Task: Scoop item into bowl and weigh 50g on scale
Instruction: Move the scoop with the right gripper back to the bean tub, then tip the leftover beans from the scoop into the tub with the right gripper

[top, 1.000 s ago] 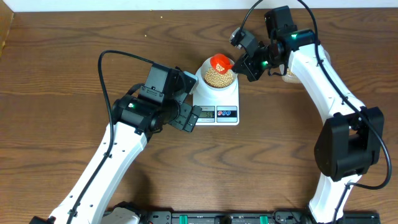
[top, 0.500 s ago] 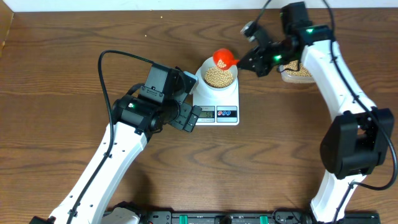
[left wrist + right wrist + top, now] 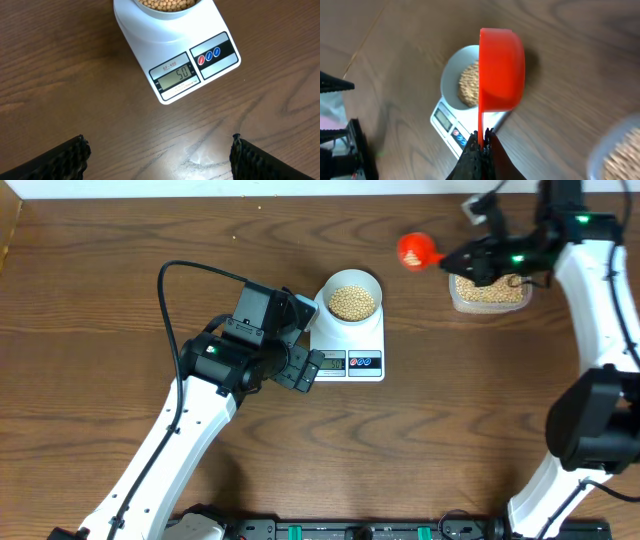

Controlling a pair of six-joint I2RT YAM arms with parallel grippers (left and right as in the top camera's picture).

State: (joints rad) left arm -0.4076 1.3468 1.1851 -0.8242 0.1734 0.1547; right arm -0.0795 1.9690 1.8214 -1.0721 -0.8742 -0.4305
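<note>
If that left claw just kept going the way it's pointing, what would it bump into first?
Most likely the scale, at its display end; only table lies between it and the open left gripper, though height is unclear.

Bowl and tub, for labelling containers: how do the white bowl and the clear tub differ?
The bowl is round, white and opaque; the tub is clear and roughly rectangular. The bowl stands on the scale; the tub stands on the table, farther right. Both hold tan beans.
</note>
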